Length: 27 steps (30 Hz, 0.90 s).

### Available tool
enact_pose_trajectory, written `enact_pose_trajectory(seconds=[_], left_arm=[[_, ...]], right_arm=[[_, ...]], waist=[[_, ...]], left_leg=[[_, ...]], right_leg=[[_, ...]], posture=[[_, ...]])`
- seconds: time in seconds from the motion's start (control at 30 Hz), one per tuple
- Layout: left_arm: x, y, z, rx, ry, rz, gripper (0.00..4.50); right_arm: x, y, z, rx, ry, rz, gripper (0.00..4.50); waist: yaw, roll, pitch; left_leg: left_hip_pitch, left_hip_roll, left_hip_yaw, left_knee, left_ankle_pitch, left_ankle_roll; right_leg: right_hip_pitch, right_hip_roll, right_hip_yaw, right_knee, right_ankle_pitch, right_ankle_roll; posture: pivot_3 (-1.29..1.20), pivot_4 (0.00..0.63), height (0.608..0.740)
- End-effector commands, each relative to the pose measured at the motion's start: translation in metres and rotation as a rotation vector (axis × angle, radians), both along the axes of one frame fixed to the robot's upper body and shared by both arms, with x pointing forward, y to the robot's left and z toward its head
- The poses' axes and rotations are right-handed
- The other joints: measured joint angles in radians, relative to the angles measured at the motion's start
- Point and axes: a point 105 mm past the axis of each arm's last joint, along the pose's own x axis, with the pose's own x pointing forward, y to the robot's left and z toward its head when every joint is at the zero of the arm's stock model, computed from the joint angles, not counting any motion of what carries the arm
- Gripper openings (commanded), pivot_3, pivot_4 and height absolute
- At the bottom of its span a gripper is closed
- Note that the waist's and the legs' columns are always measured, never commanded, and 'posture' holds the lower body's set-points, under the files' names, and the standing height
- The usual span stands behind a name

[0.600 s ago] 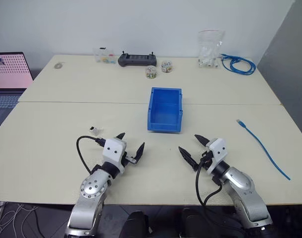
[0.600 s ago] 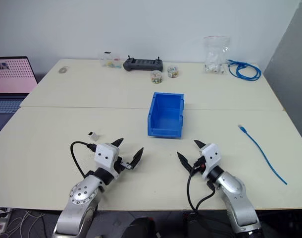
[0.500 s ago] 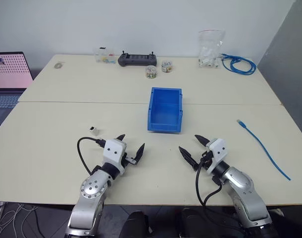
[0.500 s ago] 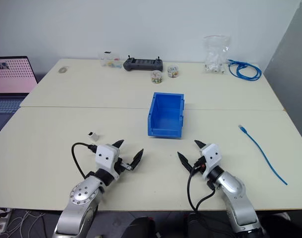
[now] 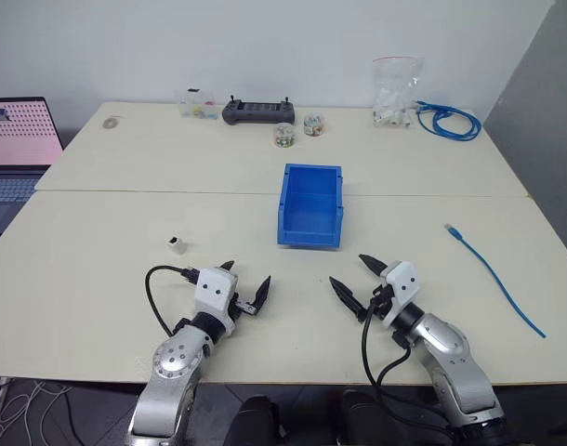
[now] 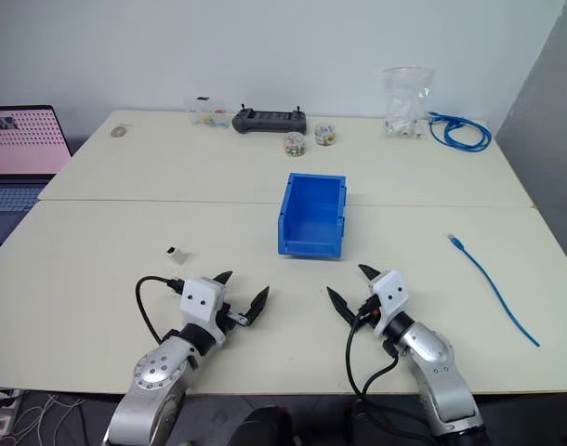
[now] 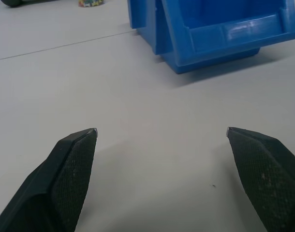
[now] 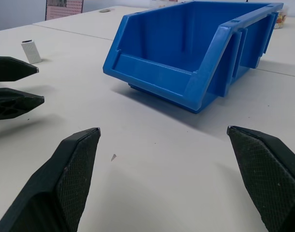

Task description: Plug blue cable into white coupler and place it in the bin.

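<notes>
The blue bin [image 5: 310, 205] stands in the middle of the table, its low front lip facing me. The tiny white coupler [image 5: 176, 244] lies on the table to its left. At the table's right side lies the thin blue cable [image 5: 493, 274], with its plug end nearer the bin. My left gripper [image 5: 248, 273] hovers open and empty near the front edge, to the right of and nearer than the coupler. My right gripper [image 5: 348, 269] is open and empty in front of the bin [image 8: 186, 63], far left of the cable. The right wrist view also takes in the coupler [image 8: 30, 51].
A laptop [image 5: 19, 139] sits at the far left. Along the back edge are a black controller [image 5: 258, 111], small jars [image 5: 283, 136], a clear bag of white parts [image 5: 395, 93] and a coiled blue cable bundle [image 5: 446, 121]. A seam joins the two tabletops behind the bin.
Both grippers have drawn back slightly toward the near edge, the right one also shifting a little left. Both stay open. The coupler, cable and bin have not moved.
</notes>
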Motion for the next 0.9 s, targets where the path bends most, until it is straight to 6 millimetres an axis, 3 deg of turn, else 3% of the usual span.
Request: enact_pose_trajectory(seconds=[0.03,0.47,0.67,0.9], left_arm=[[-0.005,-0.008,0.015,-0.047,-0.052,-0.050,4.50],[-0.022,-0.017,0.011,-0.151,0.029,-0.162,4.50],[-0.026,-0.019,0.012,-0.080,0.002,-0.225,4.50],[-0.011,-0.060,0.042,-0.100,-0.033,-0.496,4.50]], right_arm=[[0.001,0.000,0.011,0.008,-0.053,0.009,4.46],[0.003,-0.004,0.012,-0.002,-0.060,0.000,4.46],[0.003,-0.004,0.017,0.018,-0.052,0.017,4.46],[0.000,-0.039,0.051,0.026,-0.123,-0.094,4.46]], waist=[[0.000,0.000,0.000],[0.000,0.000,0.000],[0.000,0.000,0.000],[0.005,0.000,0.000]], left_leg=[[0.000,0.000,0.000,0.000,0.000,0.000],[0.000,0.000,0.000,0.000,0.000,0.000],[0.001,0.000,0.000,0.000,0.000,0.000],[0.001,-0.001,0.000,0.001,0.000,0.000]], right_leg=[[0.000,0.000,0.000,0.000,0.000,0.000],[0.000,0.000,0.000,0.000,0.000,0.000],[0.000,0.000,0.000,0.000,0.000,0.000],[0.002,0.000,-0.001,-0.001,0.000,0.000]], posture=[[0.00,0.150,0.740],[0.00,0.150,0.740],[0.00,0.150,0.740],[0.00,0.150,0.740]])
